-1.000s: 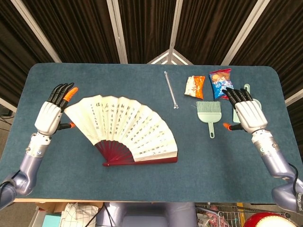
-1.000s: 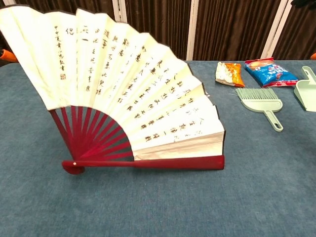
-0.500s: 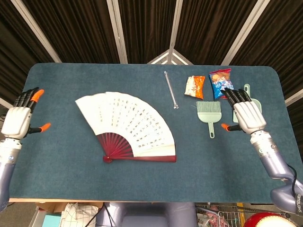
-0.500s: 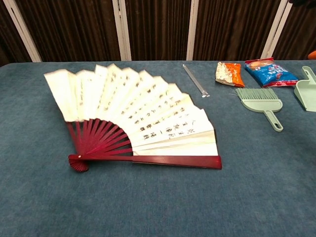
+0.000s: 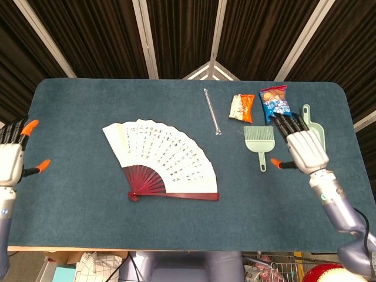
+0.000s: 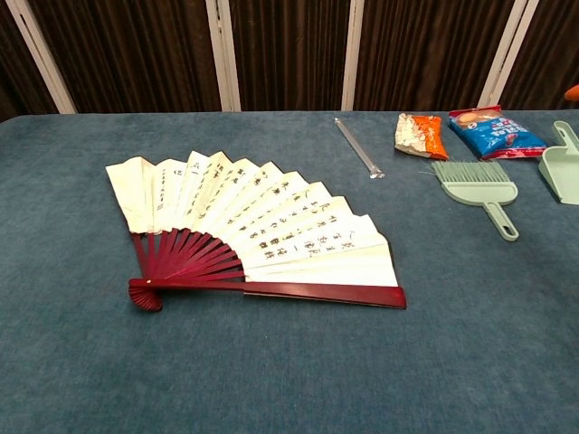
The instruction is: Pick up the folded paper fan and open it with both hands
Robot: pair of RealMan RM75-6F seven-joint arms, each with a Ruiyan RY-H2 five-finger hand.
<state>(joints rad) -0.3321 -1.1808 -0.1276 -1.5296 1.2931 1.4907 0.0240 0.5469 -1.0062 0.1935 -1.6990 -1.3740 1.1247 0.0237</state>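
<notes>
Paper fan (image 5: pixel 161 160) lies spread flat, red guard running left-right. Left hand (image 5: pixel 10 157) and right hand (image 5: pixel 304 147) flank it, well apart, both empty with fingers apart; neither clearly nearer.

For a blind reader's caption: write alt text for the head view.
An opened paper fan with red ribs lies flat on a blue table, untouched. The left hand hovers open at the table's left edge; the right hand hovers open beside a green brush, dustpan and two snack packets.
</notes>
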